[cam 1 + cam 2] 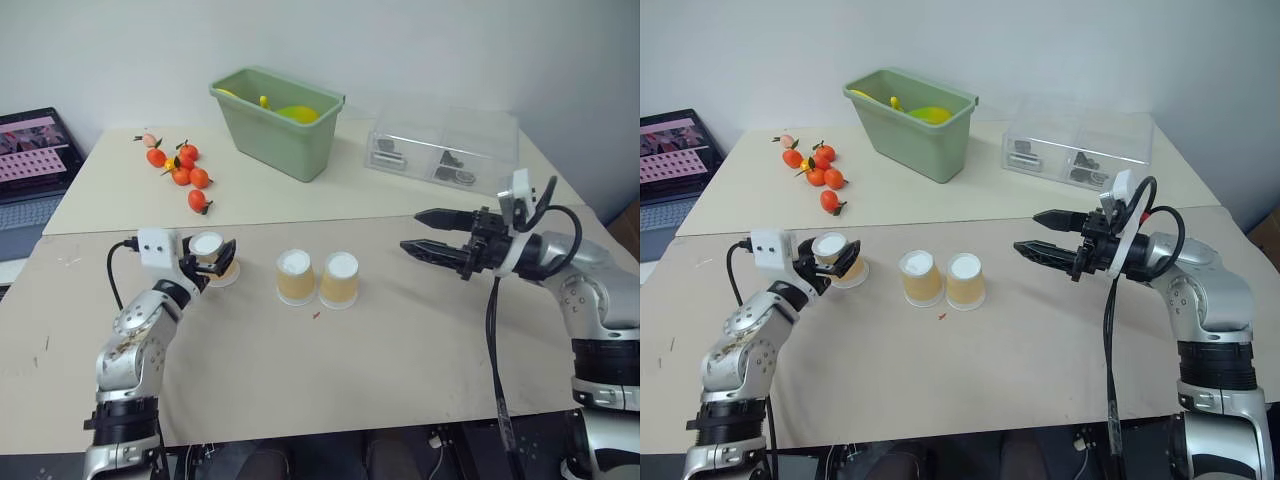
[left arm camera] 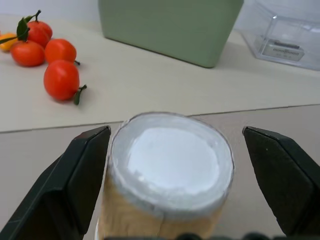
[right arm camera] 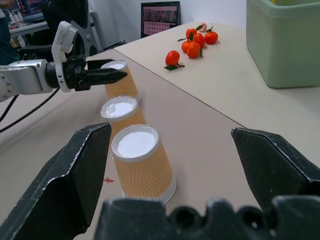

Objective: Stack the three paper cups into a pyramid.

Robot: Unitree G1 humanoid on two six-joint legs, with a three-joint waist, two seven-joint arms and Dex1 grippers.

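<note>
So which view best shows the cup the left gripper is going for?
The left wrist view: the cup stands upside down between the open left gripper fingers, not yet squeezed. Both head views show it partly behind the fingers; the right wrist view shows it farthest off.

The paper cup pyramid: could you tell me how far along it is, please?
Done: two cups stand upside down side by side as a base. In hand: the left gripper has its open fingers around the third cup, which stands on the table. Left: closing, lifting and placing it on top. The right gripper hovers open.
</note>
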